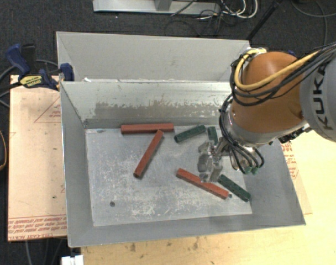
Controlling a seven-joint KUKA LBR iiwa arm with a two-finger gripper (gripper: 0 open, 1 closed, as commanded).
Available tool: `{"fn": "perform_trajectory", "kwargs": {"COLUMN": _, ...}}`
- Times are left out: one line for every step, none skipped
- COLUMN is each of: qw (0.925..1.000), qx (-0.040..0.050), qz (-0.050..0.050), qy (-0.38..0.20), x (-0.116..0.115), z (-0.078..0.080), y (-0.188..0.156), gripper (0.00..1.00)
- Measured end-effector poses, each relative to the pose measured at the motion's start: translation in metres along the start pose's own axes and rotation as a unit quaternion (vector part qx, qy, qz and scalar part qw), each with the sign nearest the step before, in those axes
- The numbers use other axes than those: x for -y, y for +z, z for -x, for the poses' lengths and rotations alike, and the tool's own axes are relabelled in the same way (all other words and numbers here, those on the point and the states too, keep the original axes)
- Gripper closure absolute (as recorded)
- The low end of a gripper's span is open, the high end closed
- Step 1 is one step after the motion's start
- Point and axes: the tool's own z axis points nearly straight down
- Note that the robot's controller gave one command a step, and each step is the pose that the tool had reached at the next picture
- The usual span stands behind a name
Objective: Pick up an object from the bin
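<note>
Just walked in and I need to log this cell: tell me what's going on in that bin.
The KUKA arm reaches into the grey bin from the right. Its gripper hangs low over a red-brown stick lying slanted near the front right, with a dark green stick beside that stick's right end. Whether it has gripped anything, I cannot tell. Two more red-brown sticks lie toward the back, and another green stick lies near the back wall.
</note>
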Motion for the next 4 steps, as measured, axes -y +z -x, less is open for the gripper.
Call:
{"fn": "perform_trajectory", "kwargs": {"qw": 1.0, "qx": 0.0001, "qz": 0.0, "qy": 0.0, "x": 0.0, "z": 0.0, "y": 0.0, "gripper": 0.0}}
{"fn": "perform_trajectory", "kwargs": {"qw": 1.0, "qx": -0.003, "qz": 0.0, "qy": 0.001, "x": 0.05, "z": -0.011, "y": 0.155, "gripper": 0.0}}
{"fn": "perform_trajectory", "kwargs": {"qw": 0.996, "qx": 0.0022, "qz": 0.0, "qy": 0.089, "x": 0.054, "z": 0.046, "y": 0.15, "gripper": 0.0}}
{"fn": "perform_trajectory", "kwargs": {"qw": 0.996, "qx": 0.0008, "qz": 0.0, "qy": 0.089, "x": 0.054, "z": 0.045, "y": 0.15, "gripper": 1.0}}
